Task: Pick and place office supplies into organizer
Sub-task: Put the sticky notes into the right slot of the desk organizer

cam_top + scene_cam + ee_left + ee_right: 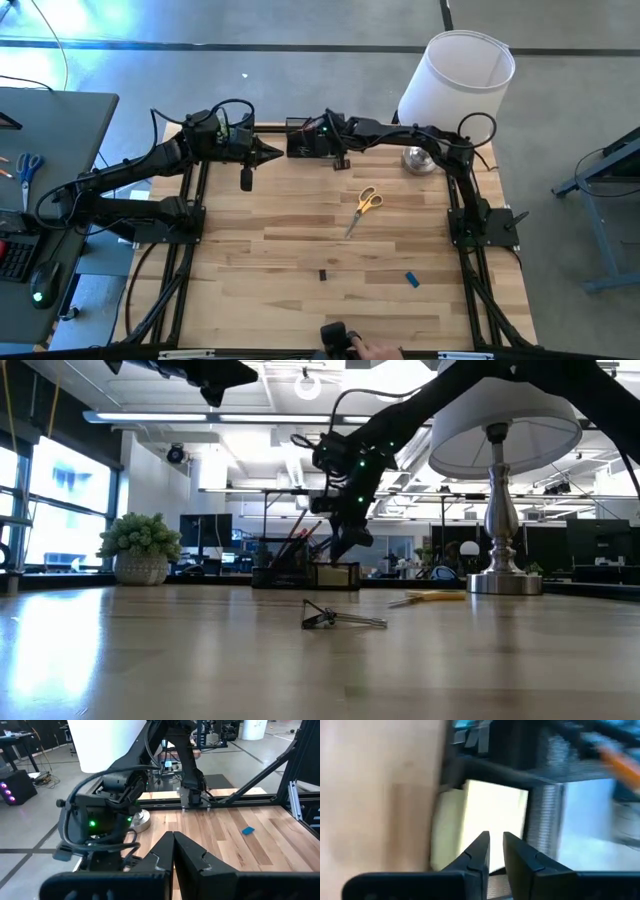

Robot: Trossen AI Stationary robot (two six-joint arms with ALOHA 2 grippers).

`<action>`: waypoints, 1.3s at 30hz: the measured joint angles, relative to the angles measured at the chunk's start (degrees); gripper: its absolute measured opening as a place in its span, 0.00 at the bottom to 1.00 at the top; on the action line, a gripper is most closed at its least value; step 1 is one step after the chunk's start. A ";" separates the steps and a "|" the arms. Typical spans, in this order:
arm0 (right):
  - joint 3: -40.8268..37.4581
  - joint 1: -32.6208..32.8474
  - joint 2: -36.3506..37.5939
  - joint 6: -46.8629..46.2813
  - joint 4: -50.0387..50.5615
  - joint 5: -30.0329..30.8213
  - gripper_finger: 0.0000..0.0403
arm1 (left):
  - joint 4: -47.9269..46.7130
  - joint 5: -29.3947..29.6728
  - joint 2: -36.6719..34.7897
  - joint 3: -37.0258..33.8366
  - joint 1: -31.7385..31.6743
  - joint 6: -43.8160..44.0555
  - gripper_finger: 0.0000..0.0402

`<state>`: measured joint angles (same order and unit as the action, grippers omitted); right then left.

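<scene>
Already the organizer (305, 140) at the far edge of the table holds part of the load: in the low view orange pencils (300, 543) and dark pens lean out of its taller cup section, and the right wrist view shows a pale yellow sticky-note pad (487, 822) lying in the lower tray, directly ahead of the fingertips. The right gripper (494, 840) hangs just above that tray with its jaws parted by a narrow gap and nothing between them, so the pad looks delivered and let go.

What is left lies in front of the right gripper, out on the open boards: the yellow-handled scissors (366, 204) nearest, then a small black clip (323, 274) and the small blue block (411, 280) farther toward the near edge. The low view also shows a black clip (322, 617) with wire handles on the wood in the foreground. By this count, at least three pieces remain, and the task seems roughly at its middle.

The left gripper (173, 842) waits off to the side of the organizer, raised over the table, its jaws clenched together and empty.
</scene>
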<state>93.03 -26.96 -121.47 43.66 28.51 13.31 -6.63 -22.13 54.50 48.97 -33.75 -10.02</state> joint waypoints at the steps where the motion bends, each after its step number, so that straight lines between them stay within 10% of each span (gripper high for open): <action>1: 0.00 0.11 0.00 0.04 1.15 -1.10 0.11 | 0.00 0.00 0.00 0.00 0.00 0.00 0.00; 15: 0.00 0.26 0.00 -4.53 6.41 -8.00 0.09 | 0.02 -0.04 0.00 0.00 0.00 0.00 0.00; 22: 0.00 -0.45 0.00 -4.86 -2.40 2.25 0.06 | 0.04 -0.07 0.00 0.00 0.01 0.02 0.00; 39: -0.02 -6.41 -0.49 -20.67 0.74 -16.58 0.00 | 0.46 0.72 0.00 0.00 0.00 0.02 0.00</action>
<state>93.01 -33.36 -121.95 23.00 29.25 -3.28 -6.17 -21.41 54.50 48.97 -33.76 -10.00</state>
